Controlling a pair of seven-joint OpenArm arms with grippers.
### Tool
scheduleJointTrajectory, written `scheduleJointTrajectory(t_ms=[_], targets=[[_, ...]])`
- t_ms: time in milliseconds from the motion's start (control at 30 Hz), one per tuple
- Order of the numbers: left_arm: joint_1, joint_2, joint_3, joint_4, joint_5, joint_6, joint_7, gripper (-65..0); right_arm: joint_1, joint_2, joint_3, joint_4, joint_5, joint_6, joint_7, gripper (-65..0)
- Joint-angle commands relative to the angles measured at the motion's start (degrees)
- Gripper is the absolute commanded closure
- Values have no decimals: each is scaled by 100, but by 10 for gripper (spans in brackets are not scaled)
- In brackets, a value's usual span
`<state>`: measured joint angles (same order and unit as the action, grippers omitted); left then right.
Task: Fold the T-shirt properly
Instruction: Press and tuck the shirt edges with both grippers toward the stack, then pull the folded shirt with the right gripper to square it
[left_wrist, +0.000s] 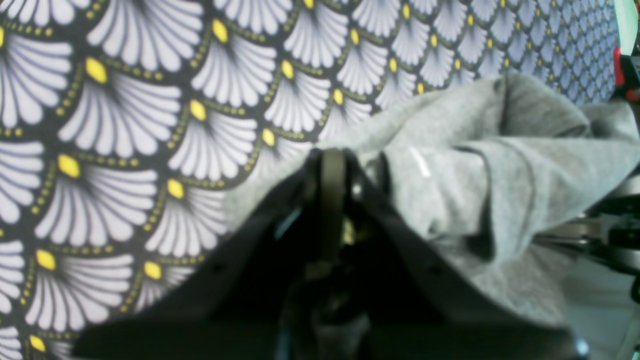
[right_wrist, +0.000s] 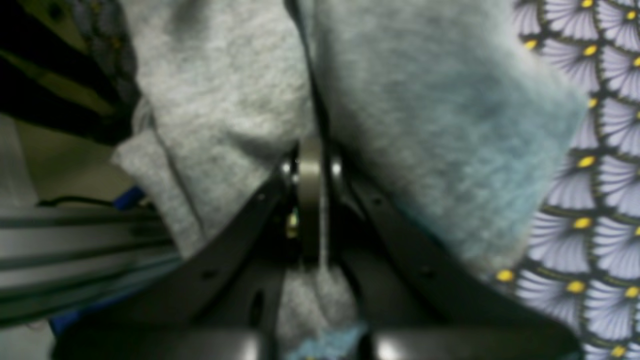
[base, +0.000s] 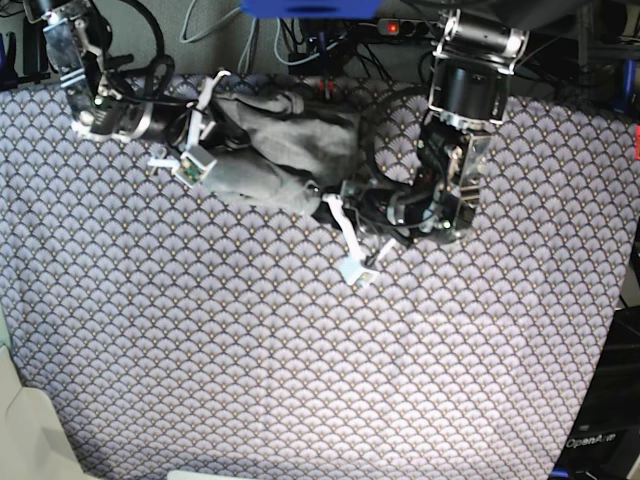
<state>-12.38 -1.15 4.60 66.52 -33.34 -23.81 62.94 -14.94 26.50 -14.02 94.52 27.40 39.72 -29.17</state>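
The light grey T-shirt (base: 285, 150) lies bunched up near the back edge of the patterned tablecloth (base: 300, 350), stretched between my two arms. My left gripper (base: 326, 204), on the right side of the base view, is shut on the shirt's near right edge. In the left wrist view its fingertips (left_wrist: 332, 160) pinch grey fabric (left_wrist: 500, 165) that drapes off to the right. My right gripper (base: 213, 128) is shut on the shirt's far left end. In the right wrist view the grey cloth (right_wrist: 425, 125) folds over both sides of the closed gripper (right_wrist: 312, 160).
Cables and a power strip (base: 400, 28) run along the back edge behind the table. A blue object (base: 310, 7) sits at the top. The cloth's right edge (base: 625, 250) drops off beside dark equipment. A beige surface (base: 30, 440) lies at the front left corner.
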Motion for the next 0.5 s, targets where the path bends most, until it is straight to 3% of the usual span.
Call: scheduleJointTrajectory(t_ms=[0, 167, 367, 467], targets=[[-94, -39, -25, 78, 104, 30, 67, 0, 65, 44, -79, -67, -72, 28, -41, 0], [-190, -48, -25, 86, -2, 30, 67, 0, 136, 62, -255, -208, -72, 28, 20, 0], [-366, -312, -25, 86, -969, 30, 76, 0, 83, 343, -211, 768, -414, 28, -33, 0], [-410, -514, -16, 86, -1417, 38, 76, 0, 83, 396, -79, 1313, -880, 28, -490, 0]])
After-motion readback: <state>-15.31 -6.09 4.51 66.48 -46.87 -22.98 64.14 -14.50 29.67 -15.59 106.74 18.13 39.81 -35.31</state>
